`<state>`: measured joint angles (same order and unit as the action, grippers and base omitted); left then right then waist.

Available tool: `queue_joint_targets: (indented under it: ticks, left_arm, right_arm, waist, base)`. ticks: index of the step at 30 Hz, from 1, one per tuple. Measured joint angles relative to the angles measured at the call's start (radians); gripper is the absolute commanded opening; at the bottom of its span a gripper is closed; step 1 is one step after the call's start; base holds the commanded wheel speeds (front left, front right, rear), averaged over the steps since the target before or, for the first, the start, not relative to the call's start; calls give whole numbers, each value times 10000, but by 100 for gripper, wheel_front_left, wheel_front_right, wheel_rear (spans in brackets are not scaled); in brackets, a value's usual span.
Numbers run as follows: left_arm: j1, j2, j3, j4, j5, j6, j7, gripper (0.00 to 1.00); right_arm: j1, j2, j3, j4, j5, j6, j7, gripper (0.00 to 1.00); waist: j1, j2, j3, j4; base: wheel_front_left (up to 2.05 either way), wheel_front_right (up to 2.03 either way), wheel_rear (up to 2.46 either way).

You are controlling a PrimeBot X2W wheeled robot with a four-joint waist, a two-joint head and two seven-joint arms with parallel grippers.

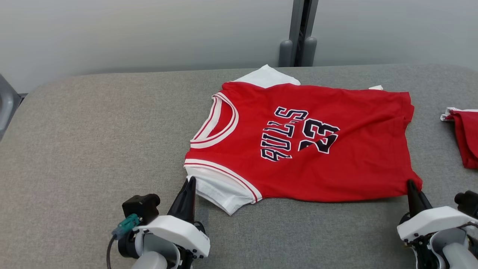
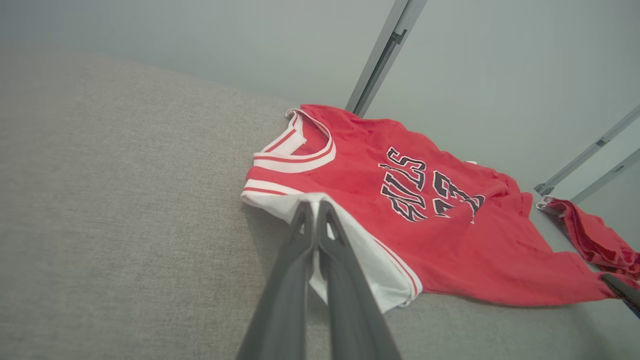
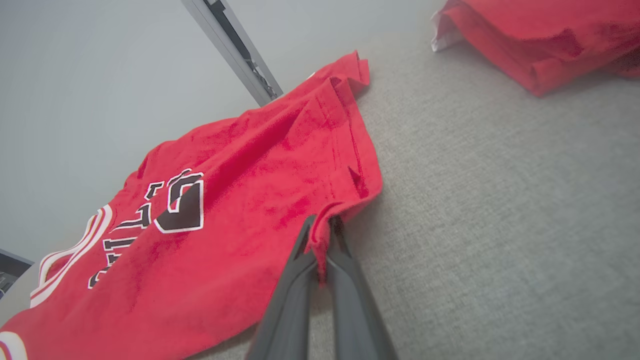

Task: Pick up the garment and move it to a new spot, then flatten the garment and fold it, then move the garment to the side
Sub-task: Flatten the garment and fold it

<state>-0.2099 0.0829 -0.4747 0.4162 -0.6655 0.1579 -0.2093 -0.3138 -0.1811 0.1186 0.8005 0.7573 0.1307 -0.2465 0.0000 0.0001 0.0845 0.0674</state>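
Note:
The garment is a red jersey with "BULLS 23" lettering and white sleeves. It lies spread on the grey table, collar to the left. My left gripper is shut on the edge of the near white sleeve. In the left wrist view its fingertips press together at the sleeve's rim. My right gripper is shut on the near red hem corner. In the right wrist view a fold of red cloth sits pinched between the right gripper fingers. The far sleeve peeks out behind the jersey.
A second red garment lies bunched at the table's right edge, close to my right arm. A grey post stands behind the table against a pale wall. Bare grey cloth stretches across the table's left half.

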Motion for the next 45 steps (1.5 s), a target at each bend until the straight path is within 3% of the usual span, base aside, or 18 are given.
queue_joint_targets:
  ticks: [1, 3, 7, 11, 16, 25, 31, 36, 41, 45]
  left_arm:
    - [18, -84, 167, -499, -593, -420, 79, 0]
    - [8, -121, 347, -1035, -1099, -715, 153, 0]
    - [-280, -190, 775, -2167, -1848, -959, 259, 0]
    - [-889, -215, 1298, -3221, -2389, -915, 437, 0]
    - [-2021, -232, 1969, -4408, -2846, -343, 794, 0]
    - [-4773, -190, 2631, -5079, -3271, 1041, 1977, 0]
    - [-7990, 136, 2698, -3749, -2949, 1804, 2966, 0]
    - [-11012, 337, 2583, -1682, -2472, 1835, 3218, 0]
    - [-14049, 395, 2429, 470, -1776, 1237, 2382, 0]
    - [-15994, 128, 2525, 1889, -1511, 832, 1053, 0]
  right_arm:
    - [-124, -171, 190, -345, -25, 2, -6, 0]
    - [-258, -360, 326, -662, -88, 0, -6, 0]
    - [-757, -809, 658, -1455, -309, 0, 297, 0]
    - [-1421, -1296, 761, -2261, -535, 0, 1037, 0]
    - [-2535, -1877, 667, -3532, -1047, 2, 2050, 0]
    - [-4714, -2079, 355, -4980, -1388, 2, 4092, 0]
    - [-6952, -1883, 251, -4884, -1081, 0, 5432, 0]
    - [-9309, -1632, 468, -3760, -1035, 0, 5613, 0]
    - [-11883, -1174, 671, -2086, -1392, 0, 4113, 0]
    - [-13534, -940, 765, -905, -1674, 0, 2144, 0]
  waist:
    - [0, -1, -61, -68]
    - [0, 0, -143, -149]
    - [1, 0, -316, -367]
    - [0, 0, -495, -607]
    - [0, 0, -623, -889]
    - [0, 0, -134, -1089]
    - [0, 0, 867, -1123]
    - [0, -1, 2094, -1201]
    - [0, -1, 3414, -1308]
    - [0, -1, 4361, -1338]
  base:
    - [0, 0, 0]
    - [0, 0, 0]
    - [0, 0, 0]
    - [0, 0, 0]
    - [0, 0, 0]
    - [0, 0, 0]
    - [0, 0, 0]
    - [0, 0, 0]
    - [0, 0, 0]
    - [0, 0, 0]
